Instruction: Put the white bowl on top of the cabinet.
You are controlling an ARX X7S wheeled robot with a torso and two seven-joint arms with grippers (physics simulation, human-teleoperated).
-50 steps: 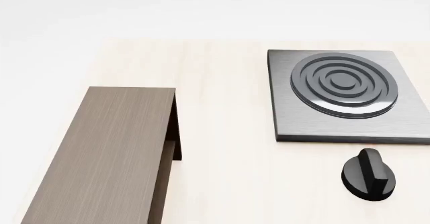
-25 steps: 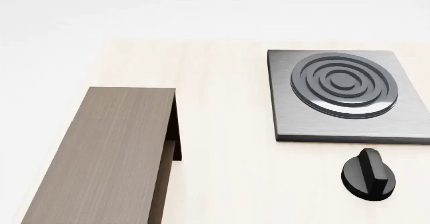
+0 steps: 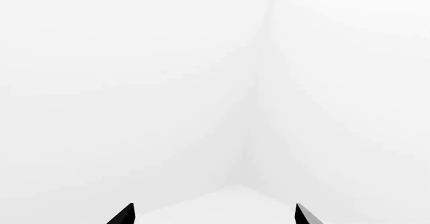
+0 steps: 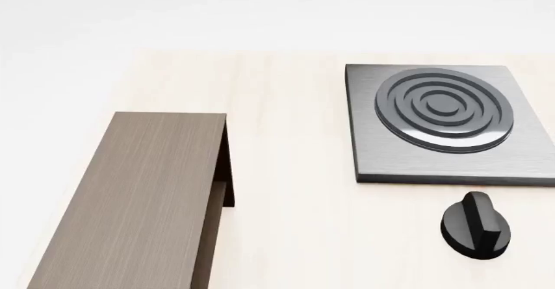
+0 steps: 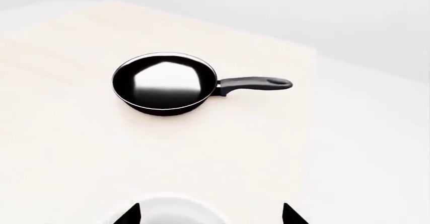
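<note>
cabinet (image 4: 139, 198) left | stove plate (image 4: 442, 123) right | knob (image 4: 475, 226) before plate

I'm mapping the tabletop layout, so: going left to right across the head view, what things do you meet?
cabinet → stove plate → black knob, which overlaps the plate's span and sits nearer the camera.

Lighting: bright, even, diffuse, source not evident; all three views sharp, no blur or edge distortion. Glare: pale reflected patch inside the black frying pan (image 5: 164, 84); soft sheen on the raised rings of the grey stove plate (image 4: 443, 110). Shadows: faint on the pale table (image 4: 295, 237); recess under the cabinet (image 4: 139, 198) top dark. Left wrist view nearly washed out, white walls meeting at a faint corner line
</note>
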